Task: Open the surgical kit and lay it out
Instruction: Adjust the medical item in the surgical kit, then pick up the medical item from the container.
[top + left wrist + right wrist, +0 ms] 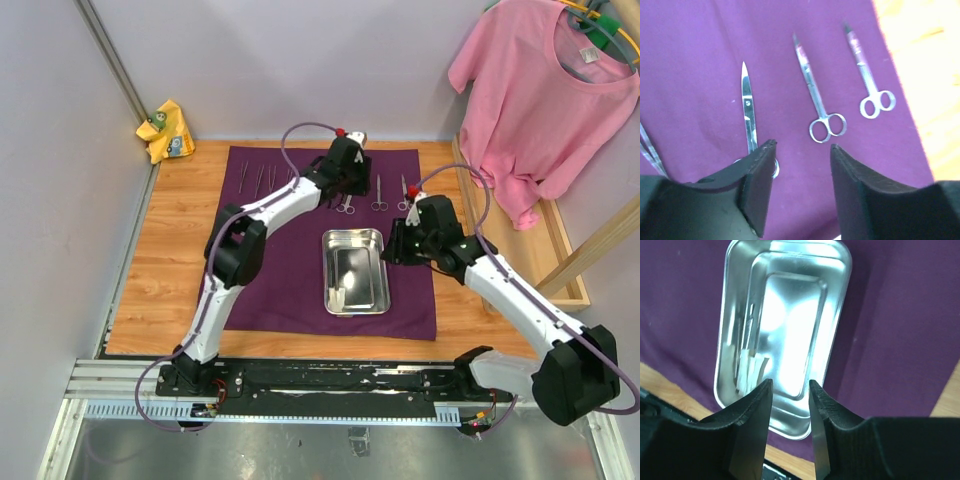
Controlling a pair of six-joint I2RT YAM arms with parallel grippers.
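The dark purple cloth [280, 285] lies spread flat on the wooden table. The steel tray [354, 270] stands at its middle, with slim white-handled metal tools [747, 372] inside along one wall. Slim forceps [258, 180] and three scissors [815, 92] lie in a row along the cloth's far edge. My left gripper [802, 147] hovers open over the scissors' handles, nothing between its fingers; its left finger covers the handle of the leftmost scissors [748, 112]. My right gripper [790, 385] is open and empty well above the tray's rim [790, 427], beside the tray's right side in the top view.
A pink T-shirt [540, 110] hangs at the back right above a wooden frame [562, 250]. A yellow rag [165, 130] sits at the back left corner. Bare wood [180, 250] borders the cloth on both sides.
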